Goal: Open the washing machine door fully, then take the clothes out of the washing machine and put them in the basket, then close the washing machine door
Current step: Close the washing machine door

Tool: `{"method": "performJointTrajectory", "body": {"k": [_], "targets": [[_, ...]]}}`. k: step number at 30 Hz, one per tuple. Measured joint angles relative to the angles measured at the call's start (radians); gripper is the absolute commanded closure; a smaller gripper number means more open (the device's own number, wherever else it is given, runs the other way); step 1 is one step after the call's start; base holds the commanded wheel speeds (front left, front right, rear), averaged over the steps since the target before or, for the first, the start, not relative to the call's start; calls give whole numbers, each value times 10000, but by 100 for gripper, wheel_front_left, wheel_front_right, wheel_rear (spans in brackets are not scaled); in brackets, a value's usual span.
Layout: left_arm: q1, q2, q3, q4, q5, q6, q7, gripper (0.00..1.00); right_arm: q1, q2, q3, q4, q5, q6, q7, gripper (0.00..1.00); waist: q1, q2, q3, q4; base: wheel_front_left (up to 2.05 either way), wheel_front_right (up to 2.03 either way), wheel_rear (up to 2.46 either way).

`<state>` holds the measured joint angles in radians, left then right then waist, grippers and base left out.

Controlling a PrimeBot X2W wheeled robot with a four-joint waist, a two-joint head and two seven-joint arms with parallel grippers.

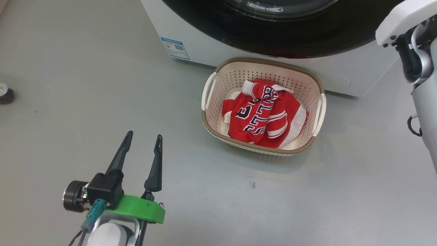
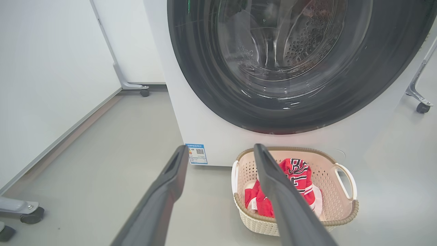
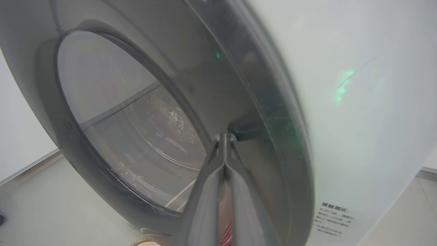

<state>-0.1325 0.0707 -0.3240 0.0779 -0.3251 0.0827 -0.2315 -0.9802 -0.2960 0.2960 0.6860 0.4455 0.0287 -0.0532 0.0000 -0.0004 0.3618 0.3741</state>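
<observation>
Head view: red jersey [image 1: 264, 114] lies in basket [image 1: 300, 80], washing machine door [image 1: 273, 37] at its 12 o'clock. Left gripper [image 1: 143, 136] spread, empty. Right gripper [image 3: 224, 136] pinched together, empty, tips at door ring. Likely door-closing step; next: press until latched.

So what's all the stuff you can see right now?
washing machine: one, white, behind the basket
washing machine door: one, black ring with clear glass, on the machine's front
blue label: one, low on the machine's front
basket: one, cream with brown rim, floor before the machine
clothes: one red-and-white heap, inside the basket
wheeled legs: at least three, grey, beside the machine
floor: grey
left gripper: one, dark, open, over the floor left of the basket
right gripper: one, dark, shut, tips at the door's ring
</observation>
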Motion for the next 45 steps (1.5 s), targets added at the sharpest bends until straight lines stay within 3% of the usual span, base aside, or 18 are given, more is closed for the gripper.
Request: {"method": "performJointTrajectory", "body": {"k": [9, 17, 26, 27, 29, 30, 31, 45], "targets": [[-58, -12, 163, 307, 2, 2, -75, 0, 360, 545, 479, 364, 15, 508, -736, 100, 0, 0, -307, -174, 0, 0, 0], [-53, 100, 286, 489, 15, 2, -86, 0, 1539, 915, 568, 384, 219, 671, -1628, 100, 0, 0, -666, -487, 0, 0, 0], [32, 414, 454, 545, 15, 2, -86, 0, 2967, 1252, 623, 222, 416, 757, -1873, 99, 0, 0, -1192, -1163, 0, 0, 0], [58, 428, 470, 546, 15, 2, -86, 0, 3102, 1292, 610, 178, 470, 757, -1887, 83, 0, 0, -1250, -1249, 0, 0, 0], [116, 453, 472, 575, 15, 2, -86, 0, 3365, 1363, 581, 96, 485, 757, -1908, 38, 0, 0, -1372, -1428, 0, 0, 0], [137, 470, 470, 600, 15, 2, -86, 0, 3502, 1394, 568, 61, 514, 757, -1914, 4, 0, 0, -1436, -1513, 0, 0, 0], [164, 483, 468, 614, 15, 2, -86, 0, 3640, 1415, 569, 46, 543, 757, -1914, 0, 0, 0, -1502, -1597, 0, 0, 0], [643, 717, 474, 640, 15, 0, -13, 0, 5228, 1544, 362, -520, 548, 639, -1946, 0, -1, 0, -2403, -2731, 0, 0, 0]]}}
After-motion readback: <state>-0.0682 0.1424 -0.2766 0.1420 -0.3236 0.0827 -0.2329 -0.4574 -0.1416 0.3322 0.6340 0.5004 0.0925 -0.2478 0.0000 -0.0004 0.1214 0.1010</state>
